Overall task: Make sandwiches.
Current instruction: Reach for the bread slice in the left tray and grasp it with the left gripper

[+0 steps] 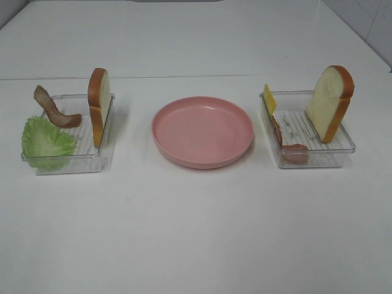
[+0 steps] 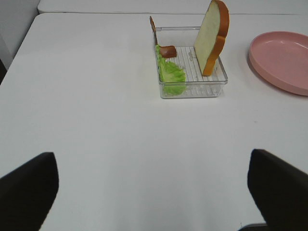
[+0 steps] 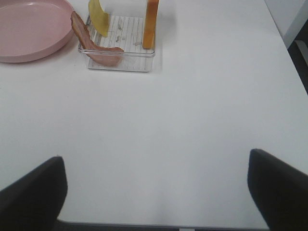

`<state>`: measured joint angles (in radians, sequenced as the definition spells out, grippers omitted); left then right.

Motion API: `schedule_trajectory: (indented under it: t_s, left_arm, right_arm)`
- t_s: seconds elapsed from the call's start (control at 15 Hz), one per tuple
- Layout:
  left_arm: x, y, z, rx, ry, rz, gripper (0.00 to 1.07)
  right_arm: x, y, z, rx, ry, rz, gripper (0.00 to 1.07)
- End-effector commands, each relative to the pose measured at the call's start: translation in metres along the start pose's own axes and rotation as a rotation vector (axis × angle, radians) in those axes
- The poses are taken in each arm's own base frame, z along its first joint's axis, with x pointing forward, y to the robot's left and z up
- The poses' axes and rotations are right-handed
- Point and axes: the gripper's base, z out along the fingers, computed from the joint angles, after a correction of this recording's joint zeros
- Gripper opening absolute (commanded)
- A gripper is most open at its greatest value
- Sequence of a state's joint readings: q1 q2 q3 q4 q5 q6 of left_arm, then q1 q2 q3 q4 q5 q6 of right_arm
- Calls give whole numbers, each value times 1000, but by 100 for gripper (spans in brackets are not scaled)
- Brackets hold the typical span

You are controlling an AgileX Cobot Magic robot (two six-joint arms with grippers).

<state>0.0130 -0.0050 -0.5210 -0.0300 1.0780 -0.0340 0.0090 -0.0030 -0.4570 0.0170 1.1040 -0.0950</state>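
Left fingers (image 2: 29,187) spread wide above white tabletop (image 2: 120,134).

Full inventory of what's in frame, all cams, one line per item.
white table: 1, white, under everything
round pink plate: 1, pink, table centre, nothing on it
clear plastic trays: 2, transparent, one left of the plate, one right
white toy bread slices with orange-brown crust: 2, upright, one in the left tray, one in the right
brown toy bacon strips: 2, brown, one in the left tray, one in the right
ruffled green toy lettuce leaf: 1, green, left tray, outer near corner
yellow toy cheese square: 1, yellow, right tray, far corner on the plate side
left claw: 1, black, open, over bare table
right claw: 1, black, open, over bare table
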Motion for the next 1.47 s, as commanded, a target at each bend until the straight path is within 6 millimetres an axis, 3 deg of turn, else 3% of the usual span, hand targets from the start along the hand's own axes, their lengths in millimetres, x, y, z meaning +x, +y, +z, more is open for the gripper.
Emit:
schedule_trajectory:
  t_s: [0.07,1.07,1.33,1.4,1.47]
  left_arm:
    - [1,0,-2,0,-19,-5,100]
    - [1,0,-2,0,-19,-5,100]
    - [-33,-2,2,0,-33,-30,100]
    - [-64,-2,19,-5,24,-33,100]
    - [-70,-3,24,-6,35,-33,100]
  right_arm:
    - [3,0,-2,6,-31,-4,99]
    - [3,0,-2,6,-31,-4,99]
    - [3,0,-2,6,-31,-4,99]
    - [3,0,-2,6,-31,-4,99]
    - [3,0,-2,6,-31,-4,99]
